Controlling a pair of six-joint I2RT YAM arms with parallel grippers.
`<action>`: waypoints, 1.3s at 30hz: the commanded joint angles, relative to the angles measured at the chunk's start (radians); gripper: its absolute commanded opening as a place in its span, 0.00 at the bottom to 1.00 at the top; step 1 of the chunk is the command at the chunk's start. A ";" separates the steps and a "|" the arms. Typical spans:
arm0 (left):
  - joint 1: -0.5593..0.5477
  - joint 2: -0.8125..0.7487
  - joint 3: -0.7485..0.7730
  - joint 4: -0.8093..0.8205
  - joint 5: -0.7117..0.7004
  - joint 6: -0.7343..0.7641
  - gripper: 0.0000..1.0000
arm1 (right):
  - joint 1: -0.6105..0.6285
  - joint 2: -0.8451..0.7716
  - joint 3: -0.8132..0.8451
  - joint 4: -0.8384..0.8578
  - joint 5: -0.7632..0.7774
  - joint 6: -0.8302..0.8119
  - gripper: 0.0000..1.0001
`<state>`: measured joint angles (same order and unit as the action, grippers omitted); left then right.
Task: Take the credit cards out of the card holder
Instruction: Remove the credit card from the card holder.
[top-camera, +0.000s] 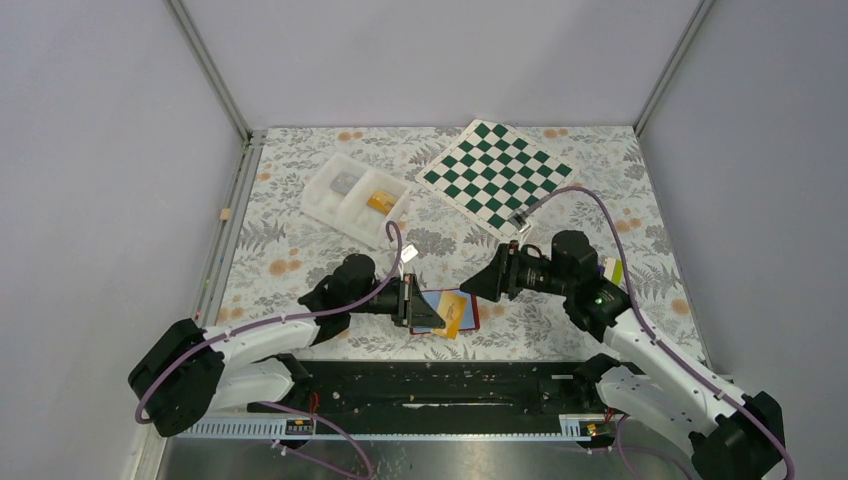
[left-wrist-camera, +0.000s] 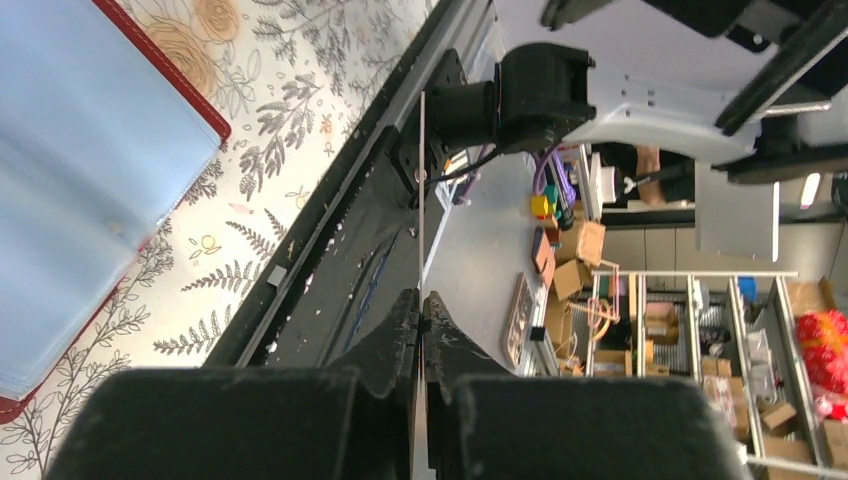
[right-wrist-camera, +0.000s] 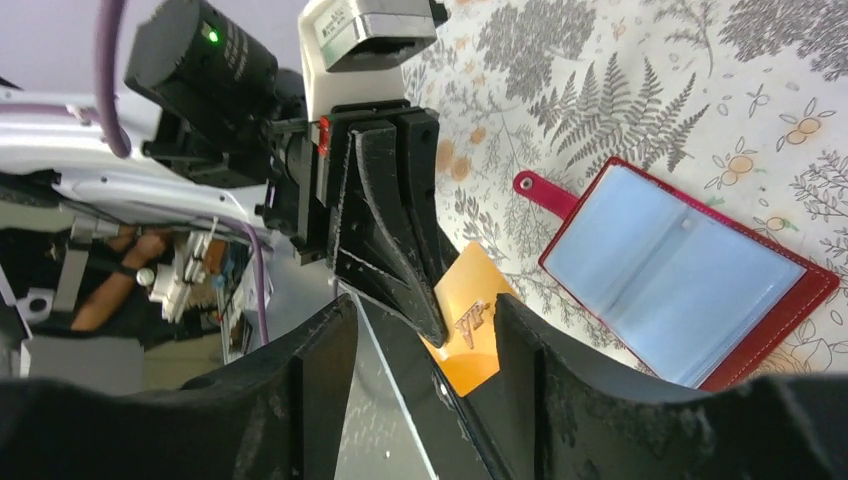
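The card holder (top-camera: 474, 308) lies open on the flowered cloth near the front edge, pale blue inside (right-wrist-camera: 680, 270), with its red tab (right-wrist-camera: 527, 184) sticking out. My left gripper (top-camera: 436, 319) is shut on an orange credit card (right-wrist-camera: 470, 335) marked with raised letters. In the left wrist view that card (left-wrist-camera: 421, 200) shows edge-on as a thin line between the closed jaws (left-wrist-camera: 421, 296). My right gripper (top-camera: 478, 285) faces it, open (right-wrist-camera: 425, 310), its fingers (right-wrist-camera: 560, 390) still short of the card and higher up, not yet around it. The card is outside the holder.
A white two-compartment tray (top-camera: 340, 222) stands at the back left, with an orange card (top-camera: 380, 202) in one compartment and a grey item (top-camera: 343, 183) in the other. A green-and-white checkerboard (top-camera: 495, 172) lies at the back. The black base rail (top-camera: 440, 385) runs along the near edge.
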<state>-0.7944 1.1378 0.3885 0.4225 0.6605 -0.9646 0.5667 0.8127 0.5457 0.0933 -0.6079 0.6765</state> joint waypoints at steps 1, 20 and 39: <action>0.001 -0.036 0.072 -0.139 0.119 0.137 0.00 | -0.007 0.071 0.094 -0.128 -0.167 -0.141 0.60; -0.014 0.028 0.088 -0.014 0.203 0.076 0.00 | -0.005 0.390 0.166 0.012 -0.474 -0.137 0.54; -0.017 0.045 0.093 0.007 0.223 0.071 0.00 | -0.005 0.433 0.163 -0.058 -0.432 -0.187 0.61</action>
<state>-0.8101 1.1870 0.4458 0.3687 0.8639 -0.8970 0.5629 1.2407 0.6830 0.0628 -1.0458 0.5224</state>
